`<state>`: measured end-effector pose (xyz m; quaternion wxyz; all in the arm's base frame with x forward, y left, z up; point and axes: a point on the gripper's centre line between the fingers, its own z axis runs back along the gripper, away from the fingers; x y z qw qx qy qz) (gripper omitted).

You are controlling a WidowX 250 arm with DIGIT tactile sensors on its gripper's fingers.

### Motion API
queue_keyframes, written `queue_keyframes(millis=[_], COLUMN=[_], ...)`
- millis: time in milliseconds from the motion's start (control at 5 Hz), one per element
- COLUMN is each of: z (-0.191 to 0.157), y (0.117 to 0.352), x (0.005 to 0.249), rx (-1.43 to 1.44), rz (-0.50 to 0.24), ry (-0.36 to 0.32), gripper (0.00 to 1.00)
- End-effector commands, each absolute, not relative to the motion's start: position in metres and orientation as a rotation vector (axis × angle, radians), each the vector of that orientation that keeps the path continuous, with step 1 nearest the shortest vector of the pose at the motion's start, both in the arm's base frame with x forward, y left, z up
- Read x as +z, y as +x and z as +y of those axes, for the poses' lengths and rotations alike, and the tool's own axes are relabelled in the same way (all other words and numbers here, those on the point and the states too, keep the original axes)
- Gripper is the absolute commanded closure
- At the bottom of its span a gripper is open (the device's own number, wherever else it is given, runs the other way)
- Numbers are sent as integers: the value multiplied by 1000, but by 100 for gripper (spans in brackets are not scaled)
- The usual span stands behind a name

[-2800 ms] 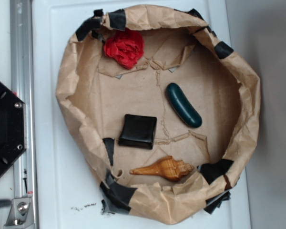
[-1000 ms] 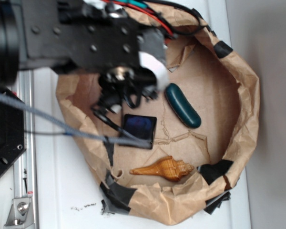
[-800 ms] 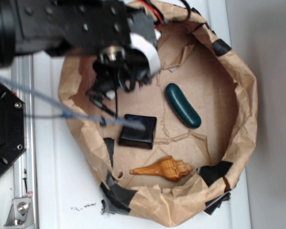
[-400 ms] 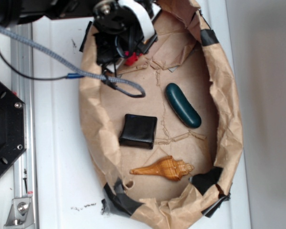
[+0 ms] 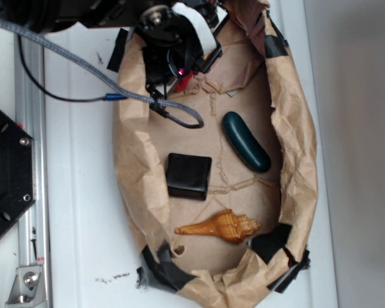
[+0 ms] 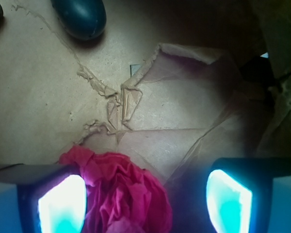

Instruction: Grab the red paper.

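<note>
The gripper [image 6: 145, 194] sits at the far end of the brown paper lining [image 5: 295, 160], its fingers [image 6: 63, 201] spread wide apart, and the red paper [image 6: 119, 191] lies between them, pressed against the left finger and clear of the right one. From the exterior view only a small red scrap of that wad [image 5: 183, 78] shows beneath the black wrist. Nearer lie a dark green pickle-shaped object [image 5: 246, 141], a black square pouch [image 5: 189, 176] and a tan conch shell [image 5: 219, 226], all apart.
</note>
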<state>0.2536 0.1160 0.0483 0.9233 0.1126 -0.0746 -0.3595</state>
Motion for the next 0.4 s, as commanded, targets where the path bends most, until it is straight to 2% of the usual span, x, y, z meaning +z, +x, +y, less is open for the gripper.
queue_keyframes(millis=[0,200], z=[126,127], y=[251,250], x=[65,63], rx=[-701,-688], rz=[-178,-172], ry=[255,243], gripper=[100,100])
